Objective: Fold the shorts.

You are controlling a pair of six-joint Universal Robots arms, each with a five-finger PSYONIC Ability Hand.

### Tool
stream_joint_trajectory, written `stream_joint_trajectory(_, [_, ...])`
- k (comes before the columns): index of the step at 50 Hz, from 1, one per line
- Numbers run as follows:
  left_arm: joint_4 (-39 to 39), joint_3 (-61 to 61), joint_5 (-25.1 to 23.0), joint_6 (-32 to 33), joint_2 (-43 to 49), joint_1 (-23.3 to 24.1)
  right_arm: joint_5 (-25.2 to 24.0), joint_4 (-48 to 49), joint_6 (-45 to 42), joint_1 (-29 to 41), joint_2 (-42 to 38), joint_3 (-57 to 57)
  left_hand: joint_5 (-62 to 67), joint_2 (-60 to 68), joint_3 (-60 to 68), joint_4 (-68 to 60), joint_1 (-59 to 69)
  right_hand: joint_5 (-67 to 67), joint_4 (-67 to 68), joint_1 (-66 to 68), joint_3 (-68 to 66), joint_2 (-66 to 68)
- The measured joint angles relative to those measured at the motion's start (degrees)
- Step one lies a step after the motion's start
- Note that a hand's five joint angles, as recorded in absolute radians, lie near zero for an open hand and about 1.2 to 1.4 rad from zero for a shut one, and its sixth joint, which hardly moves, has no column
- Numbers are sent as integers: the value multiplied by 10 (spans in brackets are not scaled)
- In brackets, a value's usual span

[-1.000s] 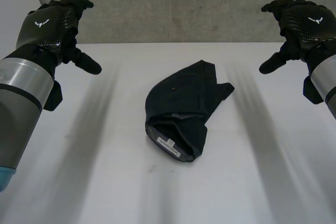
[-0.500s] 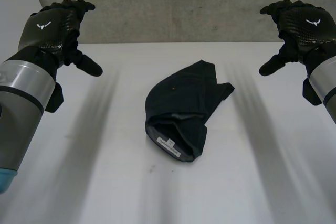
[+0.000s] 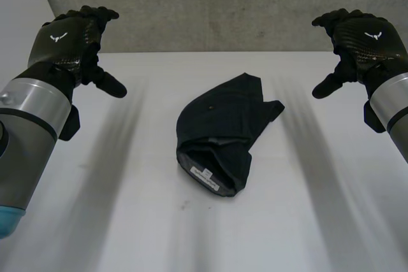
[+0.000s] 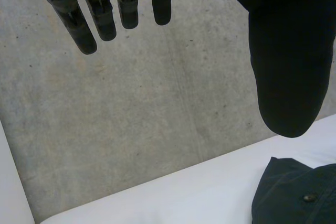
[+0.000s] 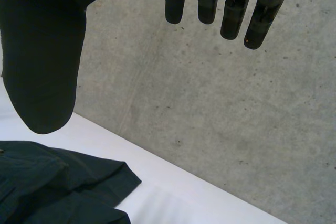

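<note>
Dark navy shorts point(image 3: 221, 135) lie bunched in a loose fold at the middle of the white table point(image 3: 127, 221), waistband and a white label toward the front. My left hand point(image 3: 67, 42) is raised high at the far left, well clear of the cloth, fingers point(image 4: 89, 19) straight and spread, holding nothing. My right hand point(image 3: 360, 39) mirrors it at the far right, fingers point(image 5: 231, 9) straight and empty. A corner of the shorts point(image 4: 294, 195) shows beyond the left thumb, and an edge of the shorts point(image 5: 58, 187) lies below the right thumb.
A grey concrete wall point(image 3: 217, 4) runs along the table's far edge. Bare white tabletop surrounds the shorts on every side.
Both hands have drifted slightly inward and down. The shorts have not moved.
</note>
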State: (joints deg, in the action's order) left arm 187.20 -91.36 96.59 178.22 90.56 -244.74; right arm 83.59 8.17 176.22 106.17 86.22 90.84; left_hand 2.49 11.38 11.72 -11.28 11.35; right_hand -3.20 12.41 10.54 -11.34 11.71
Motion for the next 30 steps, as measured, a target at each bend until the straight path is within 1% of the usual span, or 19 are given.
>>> stream_joint_trajectory(10, [0,-1,-1,0,5,3,0,0,-5,0,-4,0,0,0,0,0,0,0,0,0,0,0])
stream_joint_trajectory(17, [1,0,-1,0,8,7,-13,-3,-17,12,-19,-2,0,0,0,0,0,0,0,0,0,0])
stream_joint_trajectory(18, [1,1,-1,0,7,7,-34,-6,-33,33,-40,-5,0,0,0,0,0,0,0,0,0,0])
stream_joint_trajectory(24, [1,3,0,0,6,7,-72,-5,-84,80,-98,-19,0,0,0,0,0,0,0,0,0,0])
stream_joint_trajectory(25, [1,3,0,0,6,7,-80,-3,-101,96,-120,-29,0,0,0,0,0,0,0,0,0,0])
stream_joint_trajectory(28, [2,3,0,0,7,7,-87,-2,-121,126,-168,-57,0,0,0,0,0,0,0,0,0,0])
stream_joint_trajectory(29, [2,3,0,0,7,7,-87,-2,-121,126,-168,-57,0,0,0,0,0,0,0,0,0,0])
stream_joint_trajectory(30, [2,3,0,0,7,7,-88,-1,-131,148,-213,-85,0,0,0,0,0,0,0,0,0,0])
